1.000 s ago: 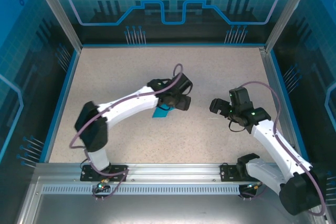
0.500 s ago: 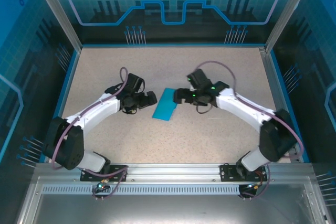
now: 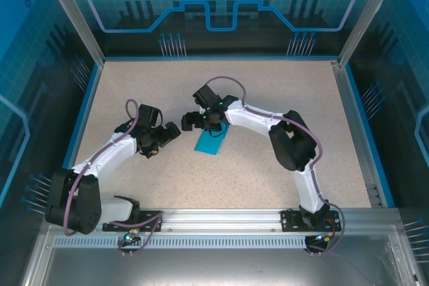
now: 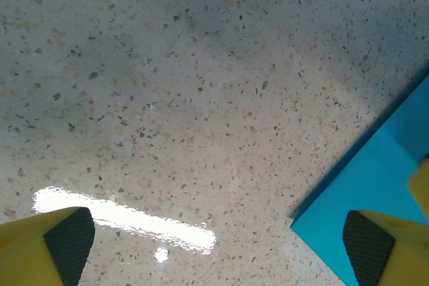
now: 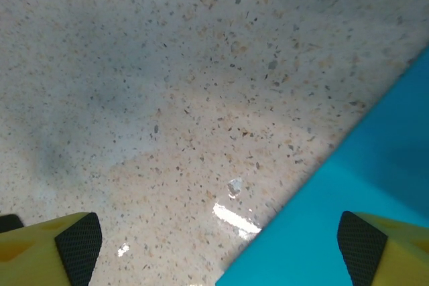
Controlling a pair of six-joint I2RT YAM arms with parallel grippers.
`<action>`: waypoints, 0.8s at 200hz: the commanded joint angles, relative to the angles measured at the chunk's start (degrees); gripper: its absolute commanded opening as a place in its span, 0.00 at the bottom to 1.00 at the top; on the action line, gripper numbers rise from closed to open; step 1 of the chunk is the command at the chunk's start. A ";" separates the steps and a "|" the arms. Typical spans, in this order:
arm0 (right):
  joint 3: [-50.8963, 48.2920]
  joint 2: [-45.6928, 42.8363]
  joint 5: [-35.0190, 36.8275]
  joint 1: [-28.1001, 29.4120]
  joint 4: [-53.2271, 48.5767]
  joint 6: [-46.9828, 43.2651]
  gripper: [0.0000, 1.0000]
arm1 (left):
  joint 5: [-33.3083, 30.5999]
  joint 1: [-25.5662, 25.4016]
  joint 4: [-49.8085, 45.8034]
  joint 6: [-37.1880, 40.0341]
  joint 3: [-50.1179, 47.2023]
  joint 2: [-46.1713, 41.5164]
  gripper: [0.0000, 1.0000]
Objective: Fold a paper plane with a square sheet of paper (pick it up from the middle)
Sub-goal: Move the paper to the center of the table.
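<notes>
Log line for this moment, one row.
paper: flat on table | left gripper: open, empty, at paper's corner | right gripper: open, empty, straddling paper's edge

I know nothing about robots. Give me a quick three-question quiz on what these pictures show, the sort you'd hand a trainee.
1. True or false: the left claw is open and holds nothing.
2. Multiple choice: the flat teal-blue paper sheet lies on A) a speckled beige tabletop, B) a metal tray, C) a white plate.
3. Fill in: in the top view, the ___ arm crosses above the sheet's far end.

Key
1. True: its two fingertips stand wide apart with bare table between them.
2. A.
3. The right arm.
</notes>
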 commanded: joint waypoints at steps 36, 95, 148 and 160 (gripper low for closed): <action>0.96 4.20 -2.46 1.15 -4.35 -1.69 0.95 | 2.61 0.59 1.38 -0.82 -1.38 -1.03 0.99; -11.27 -0.72 -4.71 0.99 -2.20 -5.34 0.95 | 7.03 0.49 2.68 1.72 -0.78 0.11 0.99; -27.49 -13.31 -5.53 1.06 4.29 -4.71 0.92 | 11.52 -1.76 4.44 4.29 -0.82 -0.13 0.98; -29.54 -16.64 -4.52 1.03 6.75 -3.05 0.91 | 12.25 -3.46 5.66 4.28 -0.84 -0.05 0.98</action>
